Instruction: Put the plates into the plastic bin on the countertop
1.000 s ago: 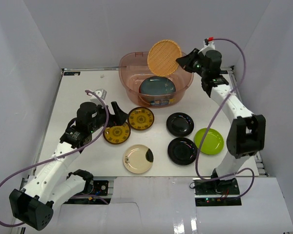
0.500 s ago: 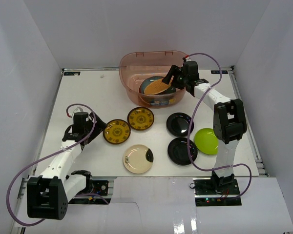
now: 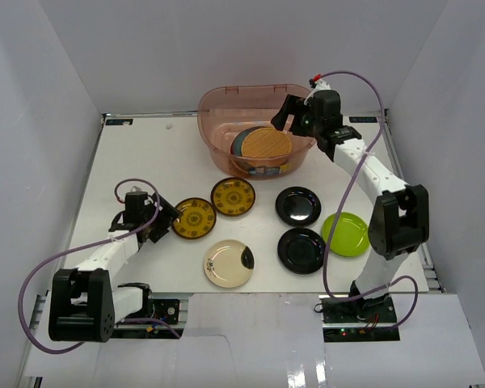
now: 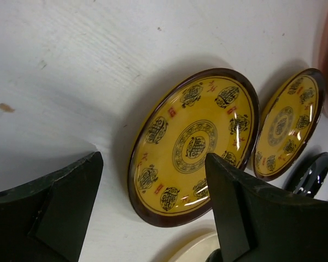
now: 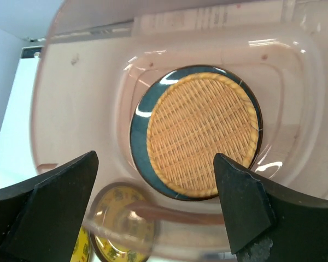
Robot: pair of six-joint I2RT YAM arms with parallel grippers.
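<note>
Lying seemingly between left fingers (image 4: 60,213): plate (image 4: 194,146)

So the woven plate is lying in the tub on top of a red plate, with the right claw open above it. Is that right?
Not quite: the plate beneath is blue-grey, not red. The right wrist view shows the woven plate lying in the plastic bin on the blue-grey plate, with the right gripper open above it.

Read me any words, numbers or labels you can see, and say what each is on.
No text is legible.
The front label on the plastic bin: too small to read.
The near yellow plate and the second yellow plate: black emblems and red marks, not readable as words.
</note>
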